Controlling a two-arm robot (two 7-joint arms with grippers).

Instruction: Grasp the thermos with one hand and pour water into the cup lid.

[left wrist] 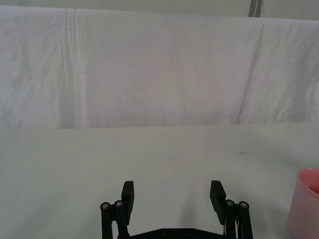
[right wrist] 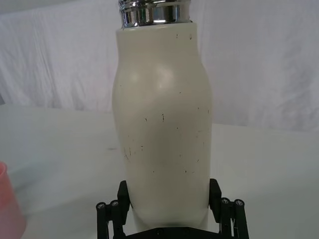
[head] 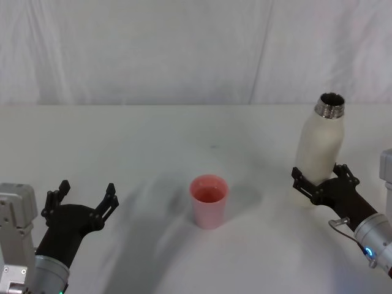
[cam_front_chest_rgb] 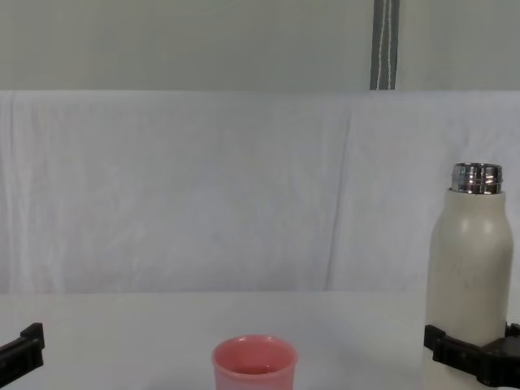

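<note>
Nearest the robot in the head view, the left gripper (head: pixel 86 197) hovers low at the near left of the white tabletop (head: pixel 122 147), its black fingers spread wide around nothing. Its own wrist view confirms the wide gap between the two fingertips (left wrist: pixel 128 191) and catches, at the frame's edge, a sliver of the small salmon-pink round plastic cup lid (left wrist: pixel 304 204).

That cup lid (head: pixel 209 201) stands upright near the tabletop's middle, well apart from both grippers; the head view looks into its open mouth, while the chest view shows it from the side, low and short (cam_front_chest_rgb: pixel 254 362).

To the right, the right gripper (head: pixel 323 179) brackets the base of the tall cream-white matte thermos with a shiny threaded steel neck (head: pixel 320 150), which stands upright on the tabletop. The right wrist view shows the fingers (right wrist: pixel 123 191) on either side of the thermos body (right wrist: pixel 162 124), close against it, but whether they press it cannot be told. The chest view shows the thermos (cam_front_chest_rgb: pixel 471 268) towering over the cup lid, its steel neck uncapped.

Beyond hangs a white cloth backdrop (cam_front_chest_rgb: pixel 203 187).
</note>
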